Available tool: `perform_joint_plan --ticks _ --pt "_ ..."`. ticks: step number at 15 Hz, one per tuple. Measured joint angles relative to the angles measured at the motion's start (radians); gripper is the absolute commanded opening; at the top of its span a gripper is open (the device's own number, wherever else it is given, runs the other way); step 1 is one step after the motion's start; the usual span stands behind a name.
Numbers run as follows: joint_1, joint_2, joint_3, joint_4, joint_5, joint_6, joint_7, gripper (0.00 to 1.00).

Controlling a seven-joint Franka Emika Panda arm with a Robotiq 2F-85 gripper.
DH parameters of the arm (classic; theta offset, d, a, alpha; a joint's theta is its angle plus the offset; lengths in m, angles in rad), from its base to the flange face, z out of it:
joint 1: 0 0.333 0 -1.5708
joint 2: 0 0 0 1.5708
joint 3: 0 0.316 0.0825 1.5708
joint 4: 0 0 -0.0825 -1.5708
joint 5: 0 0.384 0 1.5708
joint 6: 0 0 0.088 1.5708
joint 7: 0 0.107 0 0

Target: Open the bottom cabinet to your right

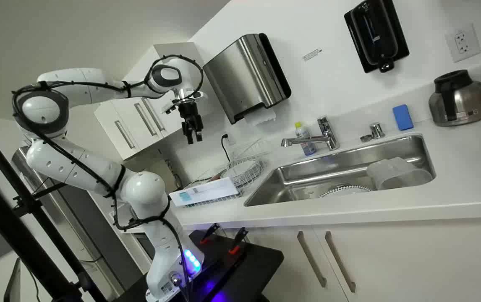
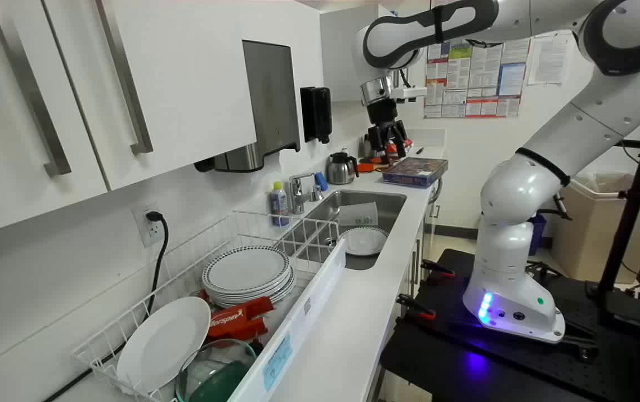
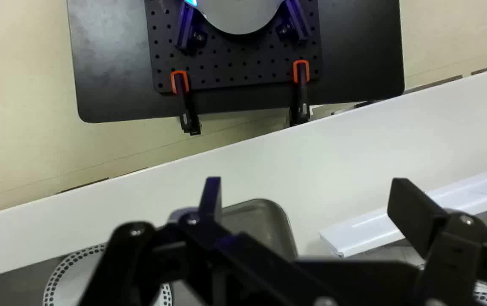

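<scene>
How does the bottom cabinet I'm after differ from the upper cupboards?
The bottom cabinet sits under the white counter; the upper cupboards hang on the wall. The bottom cabinet's handles start near its top edge; the upper cupboards' handles end near their lower edge. Both have flat white doors with silver bar handles and look closed.

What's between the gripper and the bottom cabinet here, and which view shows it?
The white counter and its steel sink: the wrist view shows both below the open gripper, and in an exterior view the counter tops the bottom cabinet.
</scene>
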Motion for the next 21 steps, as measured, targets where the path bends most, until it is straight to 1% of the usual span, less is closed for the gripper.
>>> perform_joint_plan --ticks 13,15,18,21 --pt "0.0 0.0 0.0 0.0 0.0 0.0 0.0 1.0" --pt "-0.009 0.0 -0.004 0.0 0.0 0.011 0.004 1.0" --pt "-0.067 0.002 -0.048 -0.001 -0.002 0.074 0.042 1.0" --pt "-0.156 0.014 -0.14 -0.014 -0.02 0.141 0.044 1.0"
